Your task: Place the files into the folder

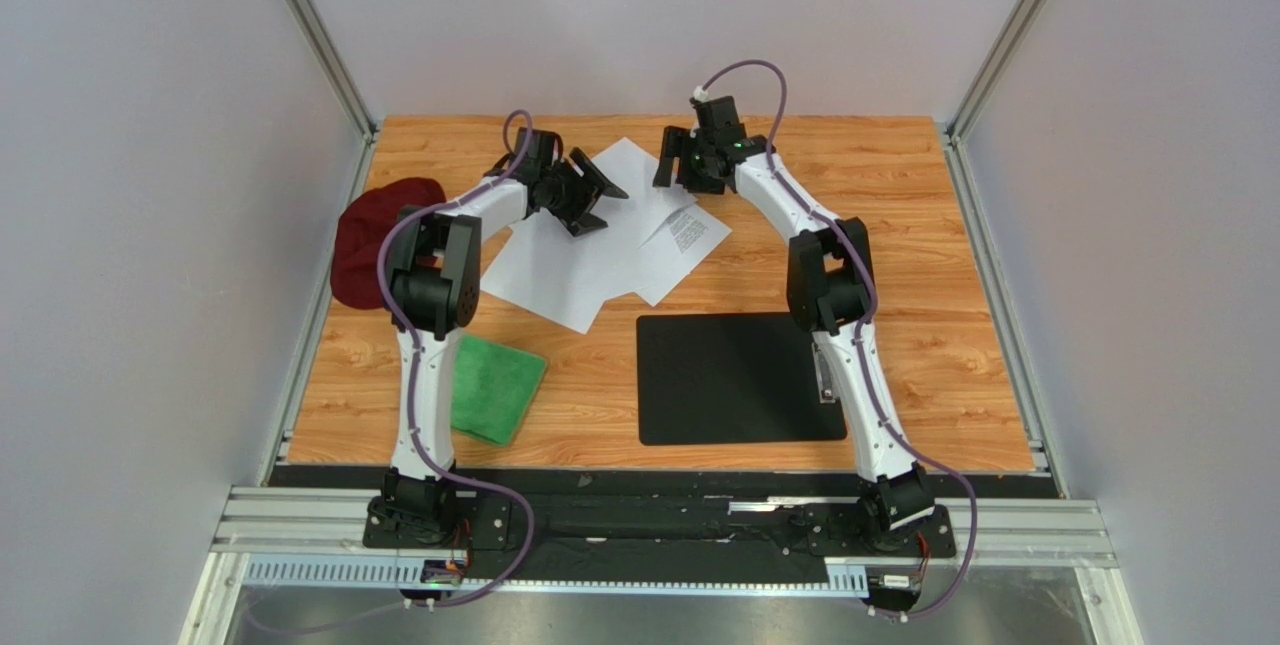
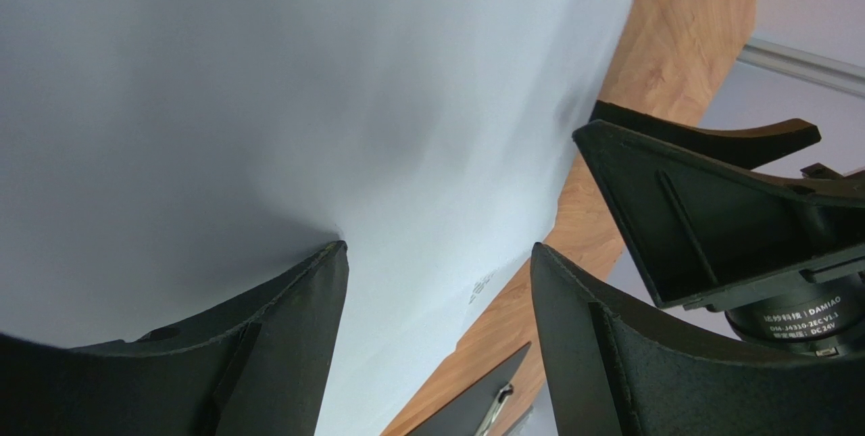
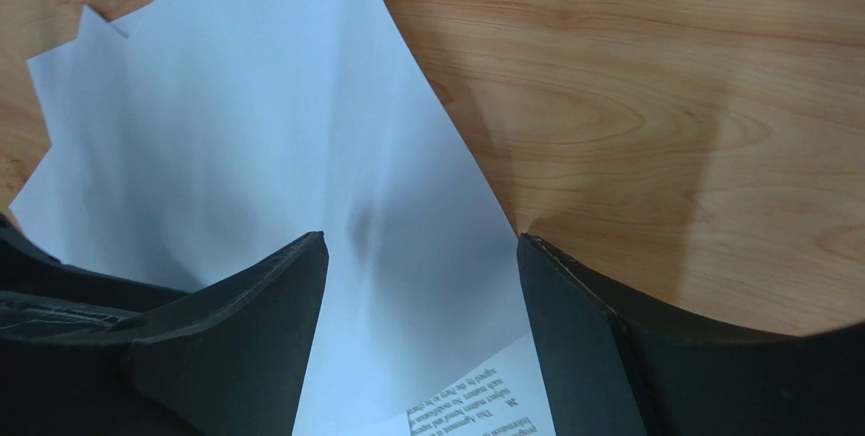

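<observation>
Your left gripper (image 2: 437,248) and right gripper (image 3: 421,238) are both spread, tips resting on the thin white paper sheets (image 1: 601,248) at twelve o'clock on the wooden table (image 1: 932,225). Slide them gently toward five o'clock, to the flat black plastic folder (image 1: 736,375). Keep the sheets flat.

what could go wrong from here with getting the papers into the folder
1. The files lie fanned and overlapping; with the left gripper and right gripper both open right over them, a pinch might crease a sheet or lift only some.
2. The two grippers sit close together over the same pile and could bump.
3. The folder lies flat, apparently shut, apart from the pile, so sheets may slide over it, not in.
</observation>
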Motion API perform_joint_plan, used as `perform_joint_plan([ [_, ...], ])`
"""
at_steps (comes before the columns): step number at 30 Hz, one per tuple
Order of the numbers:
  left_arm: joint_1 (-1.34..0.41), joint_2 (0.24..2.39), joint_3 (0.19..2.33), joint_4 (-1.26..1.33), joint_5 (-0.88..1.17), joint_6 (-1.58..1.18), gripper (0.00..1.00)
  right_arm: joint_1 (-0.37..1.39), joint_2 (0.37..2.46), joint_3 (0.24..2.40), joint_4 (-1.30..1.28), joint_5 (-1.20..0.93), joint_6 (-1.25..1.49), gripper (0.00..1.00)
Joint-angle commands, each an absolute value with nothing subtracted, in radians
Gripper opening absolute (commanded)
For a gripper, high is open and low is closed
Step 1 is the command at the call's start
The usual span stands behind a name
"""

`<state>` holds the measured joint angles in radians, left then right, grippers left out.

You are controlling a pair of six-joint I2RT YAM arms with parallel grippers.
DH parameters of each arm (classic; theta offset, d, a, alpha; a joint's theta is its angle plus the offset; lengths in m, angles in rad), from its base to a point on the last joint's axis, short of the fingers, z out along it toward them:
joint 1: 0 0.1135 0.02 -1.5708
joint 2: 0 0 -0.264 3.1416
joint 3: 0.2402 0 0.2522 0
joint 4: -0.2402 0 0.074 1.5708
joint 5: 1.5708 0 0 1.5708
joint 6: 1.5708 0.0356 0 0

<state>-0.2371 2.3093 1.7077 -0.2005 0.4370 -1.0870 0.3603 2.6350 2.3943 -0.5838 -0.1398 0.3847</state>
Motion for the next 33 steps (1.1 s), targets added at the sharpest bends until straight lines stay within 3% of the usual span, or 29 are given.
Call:
perform_joint_plan([
  [1, -0.239, 2.287, 1.678, -0.282, 0.431, -1.057, 0.76, 0.384, 2.616, 2.316, -0.539, -0.268, 0.386, 0.76],
  [12, -0.238, 2.303, 1.701, -0.287, 0.436, -1.037, 0.76, 0.361, 2.507, 2.140, -0.244, -0.532, 0.576, 0.81],
  [19, -0.233, 2.307, 1.706, -0.291, 0.440, -1.017, 0.76, 0.333, 2.453, 2.070, -0.149, -0.531, 0.660, 0.84],
  [33, -0.225, 2.303, 1.707, -0.287, 0.456, -1.006, 0.76, 0.330, 2.408, 2.105, -0.187, -0.500, 0.551, 0.84],
])
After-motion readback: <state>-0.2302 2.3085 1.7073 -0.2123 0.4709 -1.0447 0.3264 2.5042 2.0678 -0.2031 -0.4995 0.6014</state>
